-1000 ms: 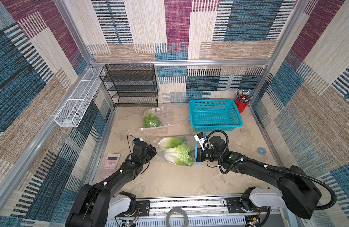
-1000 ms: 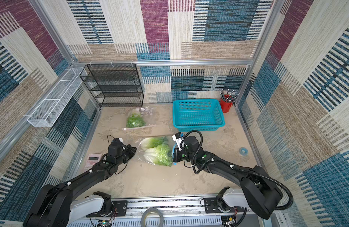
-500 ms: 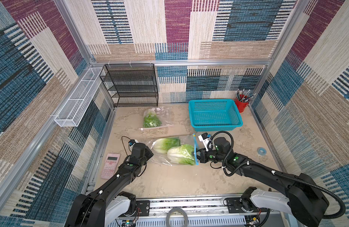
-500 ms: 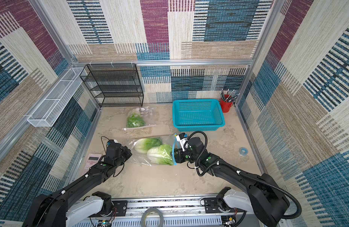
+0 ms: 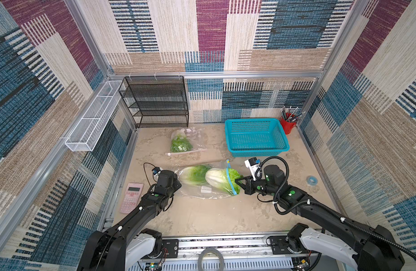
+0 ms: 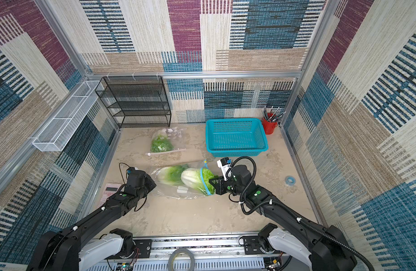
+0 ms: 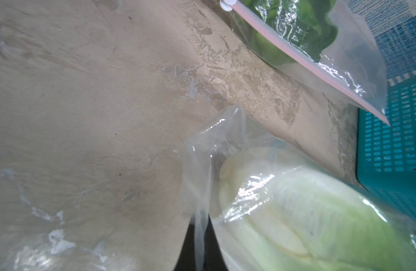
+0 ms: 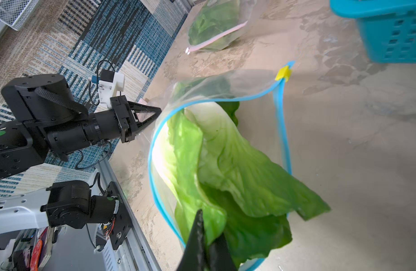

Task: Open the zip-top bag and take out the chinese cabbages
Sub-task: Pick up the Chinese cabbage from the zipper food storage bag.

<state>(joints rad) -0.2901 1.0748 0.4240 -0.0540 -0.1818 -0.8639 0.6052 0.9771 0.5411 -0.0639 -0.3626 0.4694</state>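
Right gripper [image 8: 206, 237] first: its jaws are shut tight on the leafy end of the front cabbage [image 5: 218, 179], right at the mouth of the bag [image 5: 202, 191]. The blue zip rim [image 8: 153, 145] gapes in a wide loop around those leaves, with the yellow slider [image 8: 283, 73] run to one end, so I'd call the opening part done. Across from it, the left gripper [image 5: 179, 183] is closed too, pinching a fold of clear plastic at the bag's sealed end. That's an anchor at one end and a pull under way at the other.

Nothing is fully out yet. Only the leaf tips of the front cabbage poke past the rim, and its white stalk sits inside. The second cabbage [image 5: 194, 173] lies wholly inside, just behind it. The bag rests on the table [image 5: 202, 215], between the two arms.

Further back, near the blue basket [image 5: 251, 120], a far bag [image 5: 183, 143] holds more green leaves, and its pink zip looks sealed. So by my reckoning the taking out has just begun.
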